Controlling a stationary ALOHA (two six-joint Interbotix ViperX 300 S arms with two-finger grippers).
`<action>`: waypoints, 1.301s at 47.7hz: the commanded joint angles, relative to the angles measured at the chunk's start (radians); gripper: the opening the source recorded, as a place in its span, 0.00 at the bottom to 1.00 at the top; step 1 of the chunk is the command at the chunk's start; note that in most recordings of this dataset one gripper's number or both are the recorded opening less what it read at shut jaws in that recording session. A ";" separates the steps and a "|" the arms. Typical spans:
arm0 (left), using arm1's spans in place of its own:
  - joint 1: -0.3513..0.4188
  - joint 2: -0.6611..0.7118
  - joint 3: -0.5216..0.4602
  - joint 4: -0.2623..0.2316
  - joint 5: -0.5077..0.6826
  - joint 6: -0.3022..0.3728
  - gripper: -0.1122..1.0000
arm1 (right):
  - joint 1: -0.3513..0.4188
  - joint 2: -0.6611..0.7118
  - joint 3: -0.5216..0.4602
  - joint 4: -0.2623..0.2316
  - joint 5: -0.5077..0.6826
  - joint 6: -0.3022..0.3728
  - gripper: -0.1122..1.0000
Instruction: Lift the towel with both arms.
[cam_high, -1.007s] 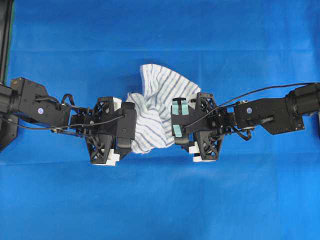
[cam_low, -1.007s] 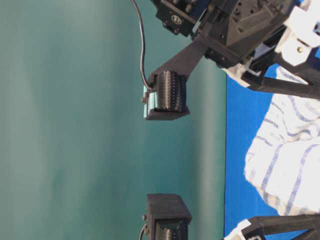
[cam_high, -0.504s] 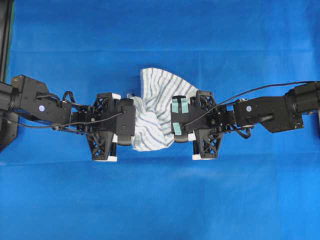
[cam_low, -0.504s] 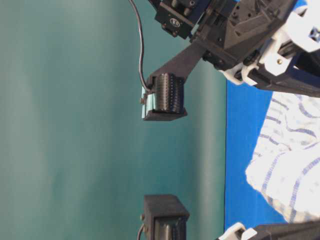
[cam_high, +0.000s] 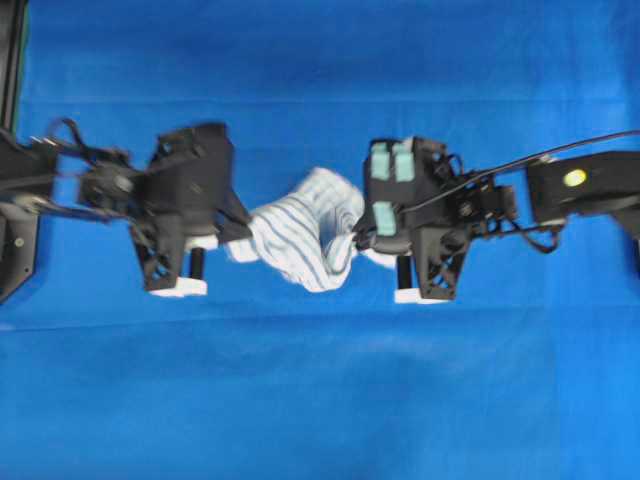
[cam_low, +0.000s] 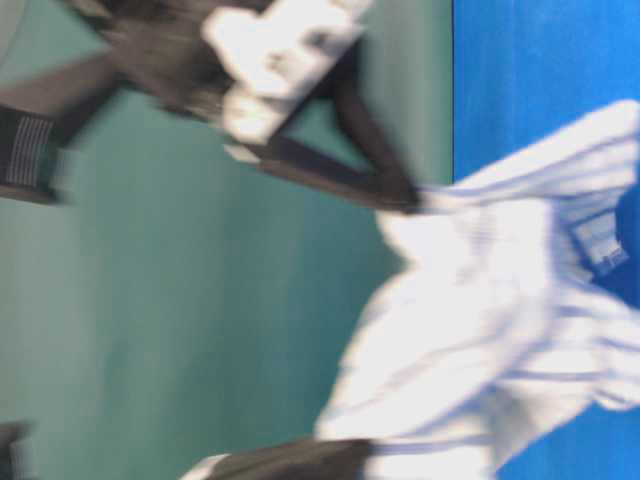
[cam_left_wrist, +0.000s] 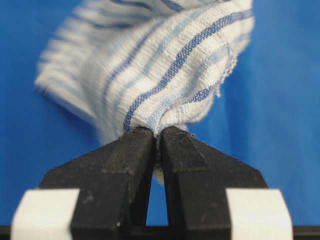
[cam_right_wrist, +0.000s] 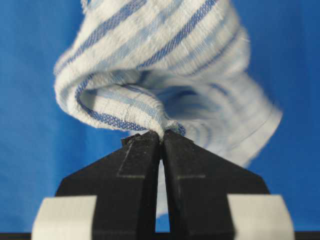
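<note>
The towel (cam_high: 303, 240) is seen strung between the two grippers, at the middle of the overhead view, above the blue cloth (cam_high: 320, 400) that covers the table. Its fabric is bunched and twisted, sagging in a loose fold between the two held points. In the table-level view, which is turned on its side and blurred, the towel (cam_low: 500, 330) is spread in a fan away from the blue surface, with a small label visible at one edge.

One edge of the towel (cam_left_wrist: 150, 65) is pinched by the left gripper (cam_left_wrist: 157, 137); the jaws are pressed together on a gathered tuft of cloth, and the rest of the fabric is carried out beyond the fingertips over the blue cloth. The opposite edge of the towel (cam_right_wrist: 160, 75) is clamped in the same way by the right gripper (cam_right_wrist: 161, 135), whose jaws are closed on a rolled hem, with the cloth curling up and away from the tips.

In the overhead view the left gripper (cam_high: 238, 243) is placed at the towel's left end and the right gripper (cam_high: 358, 238) at its right end, each touching the cloth. Pale teal tape patches (cam_high: 390, 160) are borne by the right arm (cam_high: 580, 185). The left arm (cam_high: 60, 180) is shown blurred.
</note>
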 joint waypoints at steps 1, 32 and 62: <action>0.011 -0.077 -0.052 0.000 0.044 0.005 0.12 | -0.002 -0.072 -0.055 -0.012 0.046 -0.005 0.13; 0.084 -0.319 -0.325 0.005 0.259 0.011 0.12 | 0.000 -0.224 -0.416 -0.112 0.393 -0.020 0.13; 0.084 -0.255 -0.368 0.005 0.285 0.089 0.15 | 0.006 -0.227 -0.419 -0.109 0.410 -0.023 0.13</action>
